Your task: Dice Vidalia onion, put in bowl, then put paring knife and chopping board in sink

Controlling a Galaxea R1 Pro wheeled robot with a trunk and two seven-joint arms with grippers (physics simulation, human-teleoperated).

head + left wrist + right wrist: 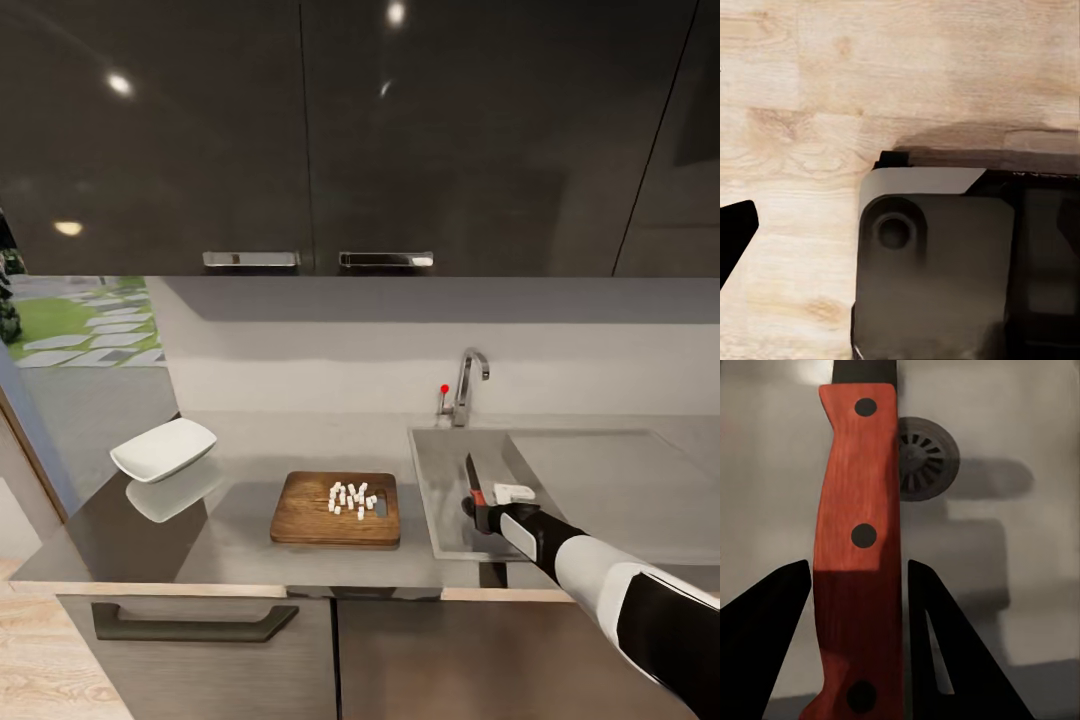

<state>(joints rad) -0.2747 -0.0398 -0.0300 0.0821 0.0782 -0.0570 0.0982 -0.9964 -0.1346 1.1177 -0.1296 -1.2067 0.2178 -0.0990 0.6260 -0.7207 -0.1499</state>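
Right wrist view: paring knife (859,547) sits between the two dark fingers (765,637) of the right gripper (859,607), red riveted handle clamped on both sides, blade running away from the camera. Beyond it, steel floor of the sink (1020,427) with the round drain (924,457) just beside the handle's line.

Left wrist view: pale wooden floor (810,90) and a grey part of the robot's base (937,270); one dark fingertip (735,232) at the edge. Cannot tell whether the left gripper is parted or closed.

Head view, near to far: right gripper (484,510) over the sink (445,500) basin, knife (473,478) held blade up and away, above the basin floor, not resting on it. Chopping board (320,515) lies flat on the countertop (240,540), left of the sink and apart from the gripper; diced onion (352,497) clustered on the board by its handle slot. Bowl (163,448) further left, tilted, near the counter's end. Chrome tap (468,385) with red knob behind the sink. Dark upper cabinets (300,140) above.
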